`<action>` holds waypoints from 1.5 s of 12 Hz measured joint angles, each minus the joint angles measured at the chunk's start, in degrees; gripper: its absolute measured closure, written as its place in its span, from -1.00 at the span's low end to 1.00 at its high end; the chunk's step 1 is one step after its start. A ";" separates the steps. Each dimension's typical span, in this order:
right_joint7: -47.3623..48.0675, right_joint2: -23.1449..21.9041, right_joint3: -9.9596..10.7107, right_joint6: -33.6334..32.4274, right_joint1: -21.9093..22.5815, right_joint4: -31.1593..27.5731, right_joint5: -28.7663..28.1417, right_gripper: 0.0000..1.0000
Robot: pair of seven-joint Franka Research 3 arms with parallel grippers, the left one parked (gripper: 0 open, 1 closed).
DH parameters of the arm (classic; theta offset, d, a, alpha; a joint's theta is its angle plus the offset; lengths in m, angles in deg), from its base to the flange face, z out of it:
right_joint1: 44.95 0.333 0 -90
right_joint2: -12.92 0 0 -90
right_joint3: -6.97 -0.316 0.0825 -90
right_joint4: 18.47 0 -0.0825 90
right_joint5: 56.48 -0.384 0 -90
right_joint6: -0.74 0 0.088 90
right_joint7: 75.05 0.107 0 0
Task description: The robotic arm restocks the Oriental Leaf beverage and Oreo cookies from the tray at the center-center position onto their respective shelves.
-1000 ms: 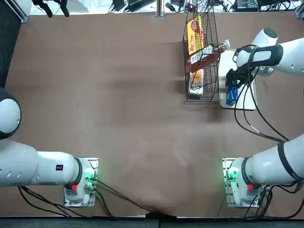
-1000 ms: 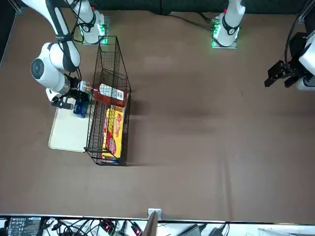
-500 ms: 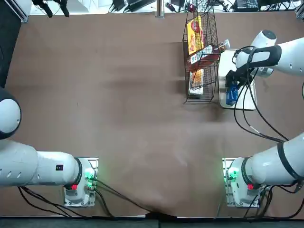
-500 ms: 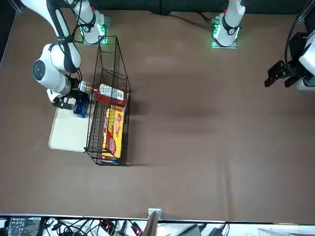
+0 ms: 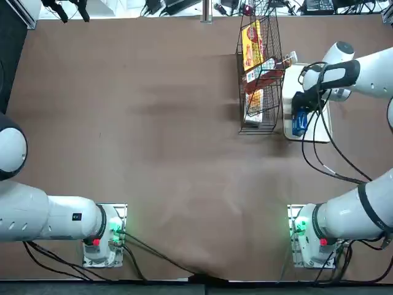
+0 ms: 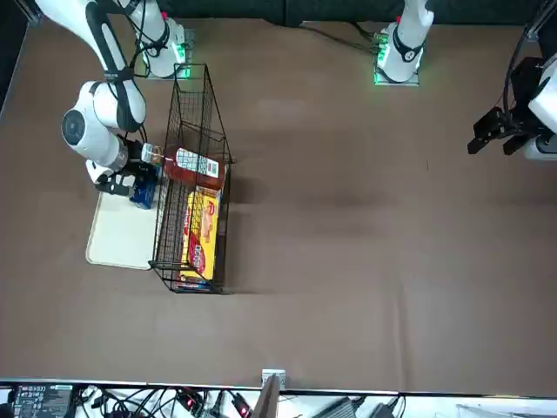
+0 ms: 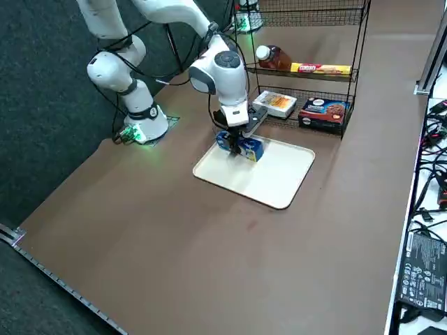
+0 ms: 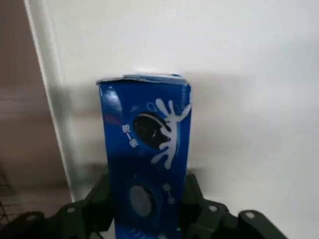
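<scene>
The blue Oreo cookies pack (image 8: 144,144) lies on the white tray (image 7: 269,178), at the end nearest the robot, beside the black wire shelves (image 7: 356,42). My right gripper (image 7: 236,139) reaches down over the pack, and its two fingers press against the pack's long sides, shut on it. From overhead, the gripper (image 5: 301,114) covers part of the Oreo cookies (image 5: 299,125). The Oriental Leaf beverage (image 7: 276,58) lies on its side on an upper tier of the shelves, its white cap pointing toward the tray.
Yellow-and-red packs (image 6: 200,231) and a dark cookie box (image 7: 323,112) sit on the shelves' tiers. Black cables (image 5: 325,157) trail from my right arm across the brown table. The far half of the tray (image 6: 122,239) is bare.
My right arm's wrist has lowered slightly. The blue pack has stayed at nearly the same spot.
</scene>
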 joint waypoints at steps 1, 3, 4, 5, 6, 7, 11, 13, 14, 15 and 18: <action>-0.02 -0.37 0.05 -0.07 0.00 0.02 0.01 -0.28; -0.02 -1.32 0.25 -1.20 0.00 0.24 0.01 -0.27; -0.02 -2.21 0.39 -2.25 -0.01 0.46 0.02 -0.26; -0.02 -5.34 0.68 -5.42 -0.38 1.16 0.50 -0.26; -0.02 -7.70 0.84 -8.03 -1.04 1.86 1.66 -0.26; -0.02 -10.29 0.99 -11.38 -1.90 2.90 3.10 -0.26; -0.02 -21.00 1.28 -30.18 -4.35 11.48 7.57 -0.26; 0.12 -24.26 1.17 -40.65 -4.41 18.92 7.75 -0.26; 0.29 -25.00 0.96 -45.05 -4.38 22.99 7.76 -0.26; 0.60 -25.27 0.71 -48.35 -4.31 26.82 7.74 -0.26; 1.73 -25.02 -0.53 -51.61 -3.32 34.29 6.79 -0.26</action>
